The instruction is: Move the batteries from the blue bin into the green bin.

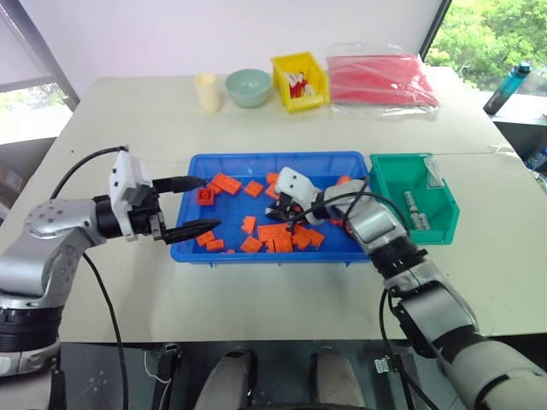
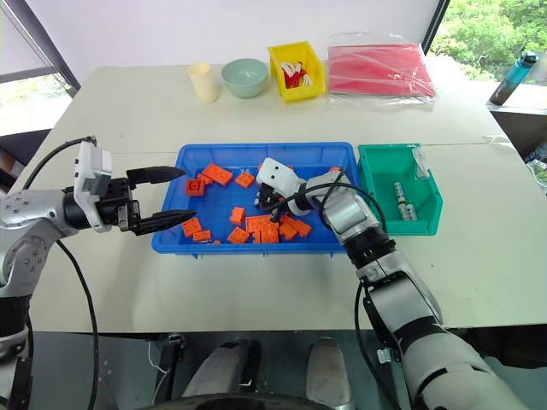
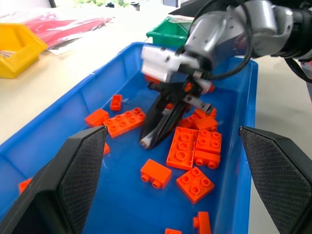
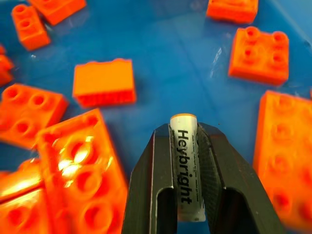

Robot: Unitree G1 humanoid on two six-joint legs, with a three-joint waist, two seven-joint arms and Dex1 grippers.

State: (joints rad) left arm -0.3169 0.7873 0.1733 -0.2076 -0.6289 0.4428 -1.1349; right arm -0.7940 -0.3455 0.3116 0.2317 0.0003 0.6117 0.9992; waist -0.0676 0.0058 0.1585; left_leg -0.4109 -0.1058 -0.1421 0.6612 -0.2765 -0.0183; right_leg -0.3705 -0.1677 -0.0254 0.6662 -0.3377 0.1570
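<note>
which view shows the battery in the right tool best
The right wrist view: the battery lies lengthwise between the right tool's fingers, label readable. The left wrist view shows only its tip; in the head views the tool hides it.

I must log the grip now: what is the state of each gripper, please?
Left gripper: open, holding nothing, at the blue bin's left edge.
Right gripper: shut on a battery, over the orange bricks.

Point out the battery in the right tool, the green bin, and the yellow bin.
battery (image 4: 185, 165): right wrist view, on its printed label, between the tool's fingers.
green bin (image 1: 386, 182): left eye view, on its bare floor.
yellow bin (image 2: 313, 85): right eye view, on its front wall.
</note>
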